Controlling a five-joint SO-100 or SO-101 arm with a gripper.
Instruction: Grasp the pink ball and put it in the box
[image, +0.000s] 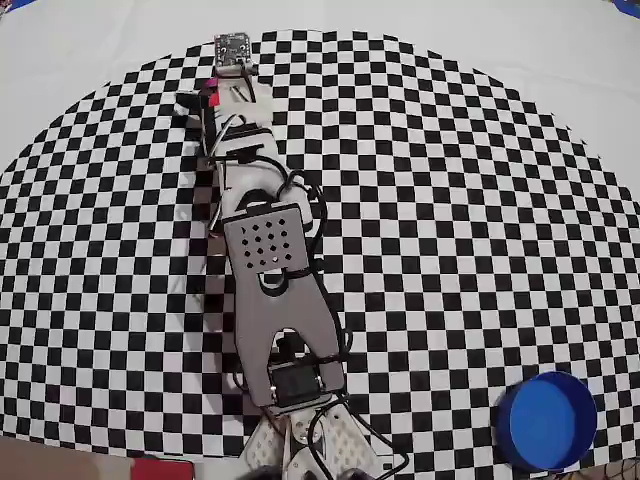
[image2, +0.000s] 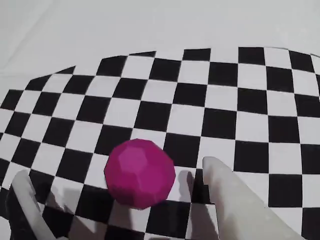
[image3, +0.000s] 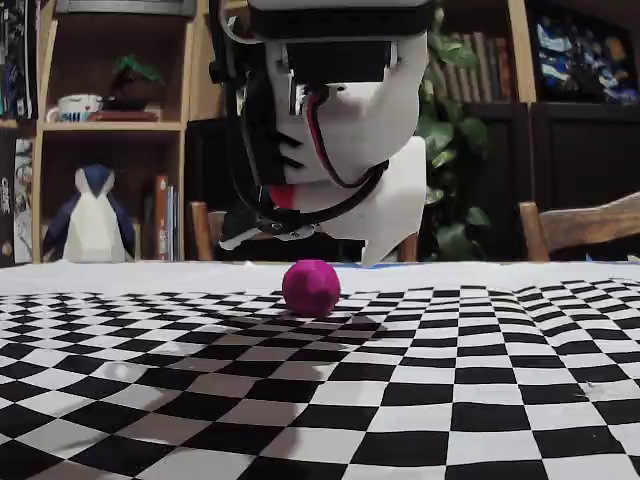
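Closing on the pink ball (image2: 140, 173) looks like the step in hand. In the wrist view the ball sits low and left of centre on the checkered cloth (image2: 215, 95), between two pale fingers: one finger (image2: 235, 200) rises at the lower right, just beside the ball with a thin strip of cloth between them, and the other (image2: 22, 192) stands at the lower left edge, further off. The gripper (image2: 120, 172) is spread wide and holds nothing.

In the fixed view the ball (image3: 311, 287) rests on the cloth in the middle of the frame, with the arm's white body hanging above and in front of it; the fingertips appear to stop a little above the cloth, though the angle makes this hard to judge. From overhead the ball is hidden under the arm, whose wrist (image: 232, 90) reaches toward the upper left of the frame. The box (image: 547, 421), a blue round tub, stands at the lower right corner, well apart from the ball.

To do this well, I would drop the jaws until they straddle the ball's widest part, then shift slightly so the ball sits midway, since the nearer finger could otherwise nudge it and set it rolling. A slow squeeze seems wise on so smooth a round thing.
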